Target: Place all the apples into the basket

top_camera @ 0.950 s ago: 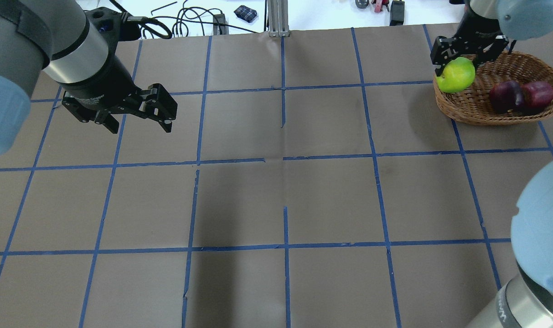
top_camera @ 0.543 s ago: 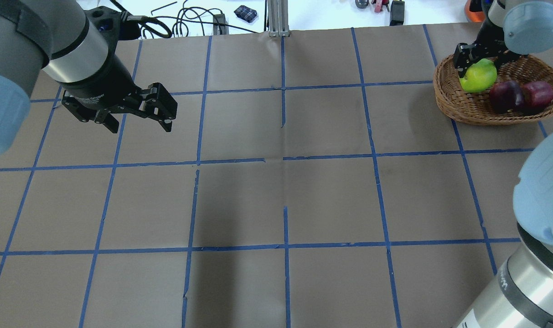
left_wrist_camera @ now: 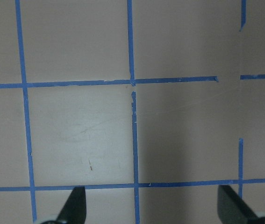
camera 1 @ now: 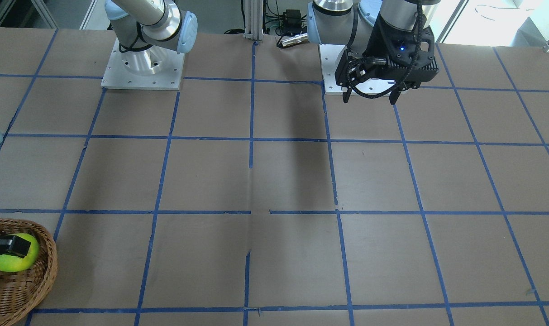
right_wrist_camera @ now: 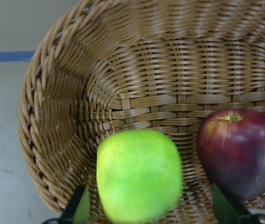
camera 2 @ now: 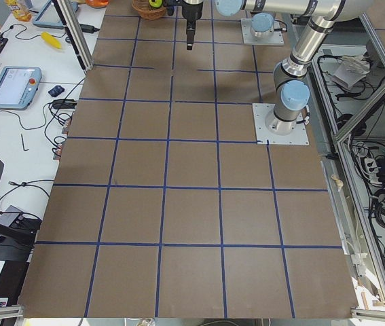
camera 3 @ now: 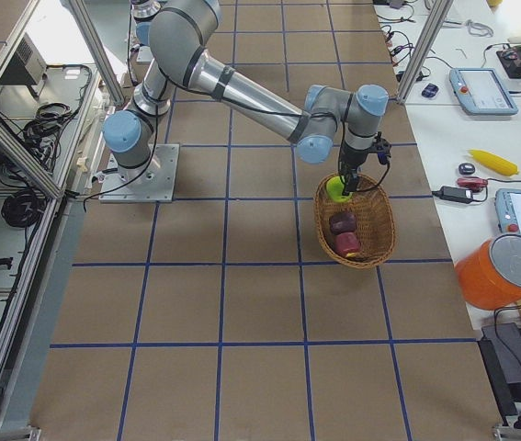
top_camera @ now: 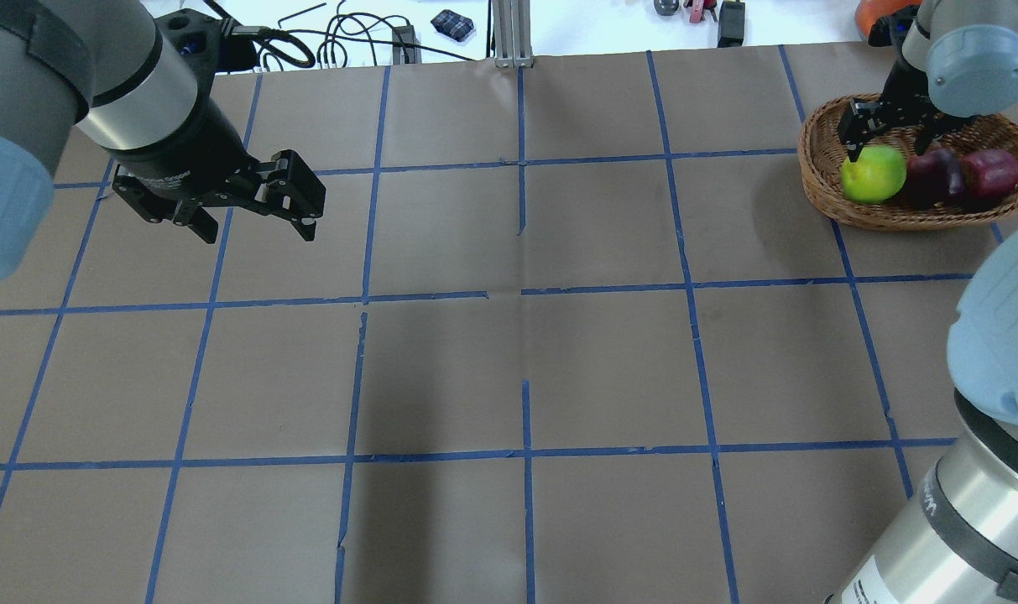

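Right claw (top_camera: 886, 144) spread wide, green apple (top_camera: 874, 174) just below, in basket (top_camera: 817, 172)

Three apples (top_camera: 874, 174) (top_camera: 935, 174) (top_camera: 990, 172), one basket (top_camera: 882, 216)

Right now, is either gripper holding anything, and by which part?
Nothing: the right gripper is open over the green apple; the left gripper is open, empty.

The basket (top_camera: 813, 172) lies under the right gripper (top_camera: 888, 144), with the first apple (top_camera: 874, 174) in it, just below the jaws. The second apple (top_camera: 935, 176) and third apple (top_camera: 992, 172) lie inside, off to one side of the gripper.
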Robot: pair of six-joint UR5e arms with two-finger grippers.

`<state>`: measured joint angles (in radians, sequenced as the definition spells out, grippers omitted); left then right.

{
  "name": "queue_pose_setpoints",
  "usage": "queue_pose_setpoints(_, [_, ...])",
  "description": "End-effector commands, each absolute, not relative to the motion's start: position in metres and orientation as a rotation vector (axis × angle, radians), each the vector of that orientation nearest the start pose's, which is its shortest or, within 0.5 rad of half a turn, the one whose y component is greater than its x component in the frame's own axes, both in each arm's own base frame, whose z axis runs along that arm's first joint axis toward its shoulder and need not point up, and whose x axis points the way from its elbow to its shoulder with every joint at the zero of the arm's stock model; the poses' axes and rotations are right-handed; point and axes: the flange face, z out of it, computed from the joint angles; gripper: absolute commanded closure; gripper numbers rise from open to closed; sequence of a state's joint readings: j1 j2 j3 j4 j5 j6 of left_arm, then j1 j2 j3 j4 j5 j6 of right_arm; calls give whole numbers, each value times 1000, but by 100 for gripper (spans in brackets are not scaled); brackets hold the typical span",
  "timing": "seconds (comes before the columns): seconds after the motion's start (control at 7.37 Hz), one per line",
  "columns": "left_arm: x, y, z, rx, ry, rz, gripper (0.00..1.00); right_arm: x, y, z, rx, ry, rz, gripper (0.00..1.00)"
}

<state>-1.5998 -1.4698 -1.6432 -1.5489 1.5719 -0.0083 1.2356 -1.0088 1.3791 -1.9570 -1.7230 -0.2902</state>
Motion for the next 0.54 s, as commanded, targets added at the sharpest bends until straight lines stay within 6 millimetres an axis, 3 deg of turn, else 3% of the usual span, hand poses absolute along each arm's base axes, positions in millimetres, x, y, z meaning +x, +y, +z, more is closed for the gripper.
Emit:
queue_pose_setpoints(0.0, [-144, -451, 502, 29, 3141, -80, 0, -126, -684, 302, 98, 3275, 112, 0])
queue_pose_setpoints(0.27, [-144, -450, 502, 29, 3141, -80, 0, -101, -643, 382, 102, 3250, 172, 0])
queue_pose_setpoints(0.41, [-144, -450, 502, 29, 3141, -77, 0, -87, -621, 407, 104, 3196, 221, 0])
